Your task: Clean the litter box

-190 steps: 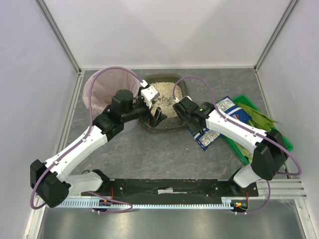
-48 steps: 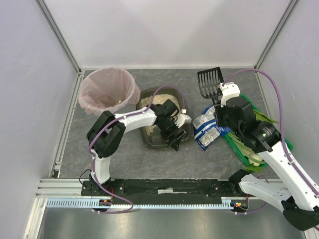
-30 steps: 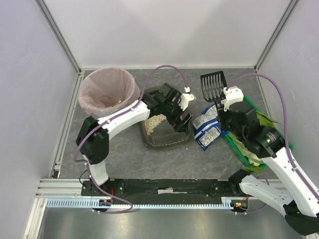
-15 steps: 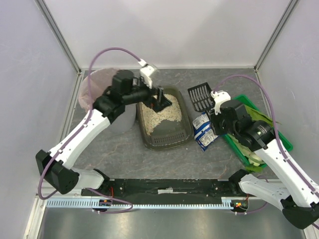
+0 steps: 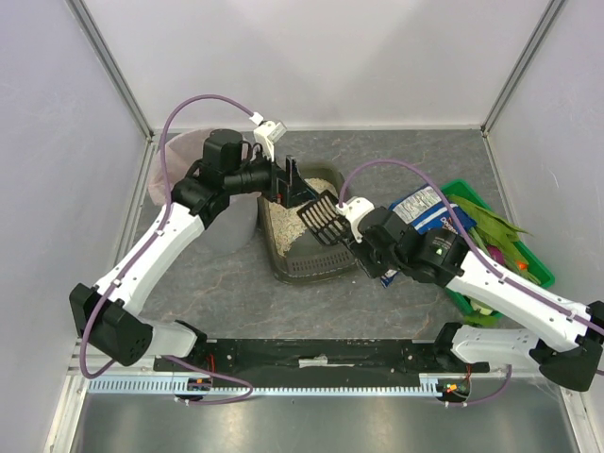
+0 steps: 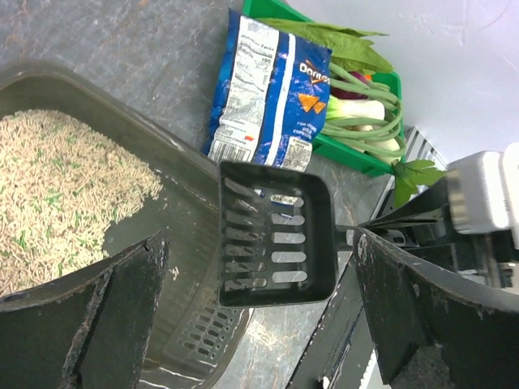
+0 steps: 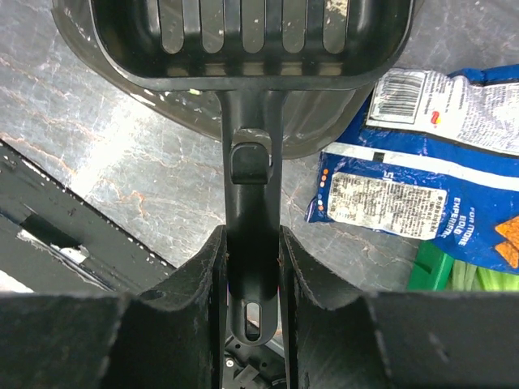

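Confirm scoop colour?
Black, slotted scoop, clearest in the left wrist view; right end effector holds its handle.

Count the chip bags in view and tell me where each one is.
1. The chip bag lies flat on the table between the litter box and the green crate, partly under the right arm; more may be hidden.

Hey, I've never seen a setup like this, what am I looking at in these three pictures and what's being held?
Two robot arms are bolted to a table edge. One picture looks down from above; the other two come from cameras on each wrist. The right tool is shut on the handle of a black slotted scoop, held over the litter box, a dark tray of pale granules. The left tool is open and holds nothing, above the tray. Also on the table: a pink-lined bin, a blue chip bag and a green crate of vegetables.
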`<state>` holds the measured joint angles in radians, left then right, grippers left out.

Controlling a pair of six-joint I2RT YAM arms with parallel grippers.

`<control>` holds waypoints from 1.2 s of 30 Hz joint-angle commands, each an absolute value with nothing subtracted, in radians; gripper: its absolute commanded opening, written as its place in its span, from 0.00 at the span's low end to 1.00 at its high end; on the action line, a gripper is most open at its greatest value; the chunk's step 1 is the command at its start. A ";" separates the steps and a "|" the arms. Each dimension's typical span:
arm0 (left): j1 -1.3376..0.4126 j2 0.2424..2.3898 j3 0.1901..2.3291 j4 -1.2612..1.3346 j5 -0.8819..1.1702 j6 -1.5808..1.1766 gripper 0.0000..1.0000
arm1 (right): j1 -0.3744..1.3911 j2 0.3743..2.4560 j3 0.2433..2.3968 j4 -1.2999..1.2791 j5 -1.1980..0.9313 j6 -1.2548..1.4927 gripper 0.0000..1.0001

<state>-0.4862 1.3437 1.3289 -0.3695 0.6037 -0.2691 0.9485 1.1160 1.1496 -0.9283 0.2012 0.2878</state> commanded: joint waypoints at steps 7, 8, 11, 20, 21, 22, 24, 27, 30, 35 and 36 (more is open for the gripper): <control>-0.476 1.397 1.355 -0.425 0.664 -0.265 0.98 | 1.015 1.083 1.224 -0.850 0.293 0.285 0.00; -0.476 1.404 1.355 -0.417 0.678 -0.270 0.94 | 1.020 1.085 1.224 -0.850 0.296 0.282 0.00; -0.476 1.436 1.365 -0.408 0.730 -0.290 0.81 | 1.038 1.081 1.223 -0.848 0.298 0.275 0.00; -0.476 1.488 1.396 -0.425 0.879 -0.316 0.02 | 1.054 0.980 1.218 -0.781 0.347 0.282 0.13; -0.476 1.488 1.399 -0.426 0.891 -0.322 0.02 | 1.052 0.967 1.216 -0.769 0.350 0.282 0.25; -0.476 1.483 1.404 -0.426 0.897 -0.331 0.02 | 1.054 0.938 1.210 -0.743 0.354 0.281 0.30; -0.476 1.479 1.410 -0.425 0.904 -0.373 0.02 | 1.052 0.885 1.201 -0.710 0.371 0.273 0.48; -0.471 1.471 1.414 -0.414 0.908 -0.455 0.02 | 1.052 0.800 1.190 -0.640 0.374 0.253 0.74; -0.468 1.477 1.408 -0.376 0.957 -0.557 0.02 | 1.051 0.726 1.184 -0.572 0.359 0.223 0.81; -0.465 1.474 1.364 -0.226 1.028 -0.803 0.02 | 1.052 0.669 1.161 -0.520 0.354 0.164 0.79; -0.465 1.471 1.353 -0.171 1.032 -0.840 0.02 | 1.054 0.658 1.149 -0.514 0.344 0.155 0.79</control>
